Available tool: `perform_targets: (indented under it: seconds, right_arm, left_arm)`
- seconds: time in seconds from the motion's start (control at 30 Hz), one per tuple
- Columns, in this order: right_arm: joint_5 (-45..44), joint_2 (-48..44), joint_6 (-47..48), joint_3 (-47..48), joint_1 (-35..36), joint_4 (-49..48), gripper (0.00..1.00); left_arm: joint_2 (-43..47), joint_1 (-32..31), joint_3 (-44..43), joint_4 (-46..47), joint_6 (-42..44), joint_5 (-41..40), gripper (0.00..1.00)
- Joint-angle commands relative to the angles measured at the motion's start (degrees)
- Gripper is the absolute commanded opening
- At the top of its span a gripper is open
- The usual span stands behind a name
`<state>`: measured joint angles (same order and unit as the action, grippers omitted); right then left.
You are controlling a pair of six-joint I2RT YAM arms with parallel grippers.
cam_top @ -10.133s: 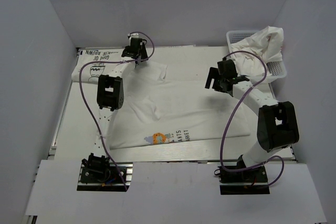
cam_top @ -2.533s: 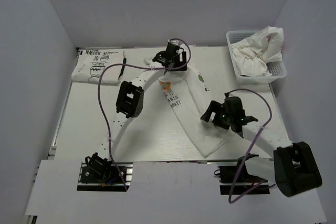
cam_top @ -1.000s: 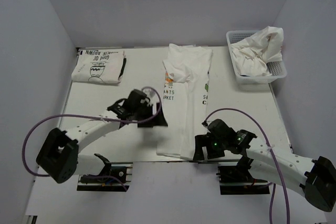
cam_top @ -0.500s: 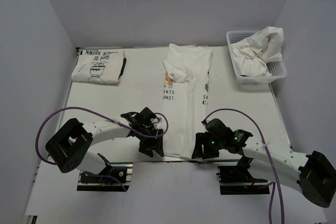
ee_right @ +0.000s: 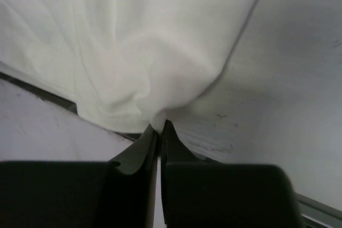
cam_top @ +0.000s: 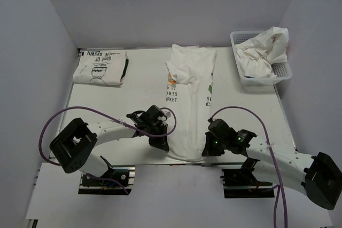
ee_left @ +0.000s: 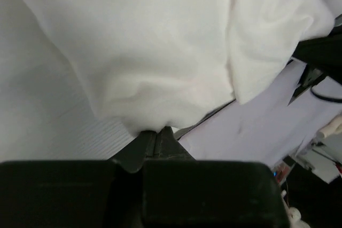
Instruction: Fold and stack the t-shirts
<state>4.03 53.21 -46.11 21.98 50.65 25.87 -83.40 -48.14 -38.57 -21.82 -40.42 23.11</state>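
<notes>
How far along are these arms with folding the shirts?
Done: a folded t-shirt lies at the far left corner. In hand: the white t-shirt in the middle is folded into a long strip, and the left gripper and right gripper are each pinched shut on a near corner of it. Left: crumpled t-shirts wait in the basket.

White table (cam_top: 107,111) — folded t-shirt (cam_top: 100,68) far left, long t-shirt (cam_top: 188,111) centre, basket (cam_top: 282,71) far right.

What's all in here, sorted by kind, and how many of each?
Robot arms: 2
Printed white shirts: 2
Mesh basket: 1
Crumpled white cloth heap in the basket: 1
Total: 6
</notes>
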Motion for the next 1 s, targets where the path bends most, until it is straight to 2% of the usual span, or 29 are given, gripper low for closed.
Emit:
perform_targets:
  seconds: [0.0,0.03,0.17,0.3,0.43,0.6,0.73,0.97]
  right_arm:
    - [-10.08,0.75,0.66,7.28,-0.03,2.50,0.00]
    - [-14.36,1.19,0.84,8.25,-0.03,3.04,0.00]
    - [-21.25,2.86,0.67,13.33,-1.61,1.65,0.00]
    - [-27.93,8.38,2.15,18.52,-4.42,1.03,0.00]
    - [-31.71,14.28,5.23,24.25,-10.64,-5.10,0.00]
    - [-30.84,24.90,9.27,30.99,-16.36,-13.29,0.00]
    - [-26.99,33.35,11.47,37.24,-19.88,-13.30,0.00]
    - [-23.02,42.93,12.45,41.74,-23.67,-16.29,0.00]
  left_arm:
    - [3.58,-0.20,-5.46,1.53,0.08,-6.22,0.00]
    - [4.55,-0.20,-7.12,1.00,0.08,-7.89,0.00]
    - [5.79,1.03,-12.47,0.99,0.70,-17.21,0.00]
    - [0.09,2.08,-20.90,-2.60,1.23,-25.29,0.00]
    - [-5.89,4.37,-29.09,-4.63,1.23,-35.06,0.00]
    - [-15.98,8.32,-39.82,-4.63,4.38,-36.56,0.00]
    - [-23.10,10.61,-47.81,-6.04,6.66,-33.67,0.00]
    - [-30.15,14.38,-53.09,-2.87,8.34,-30.25,0.00]
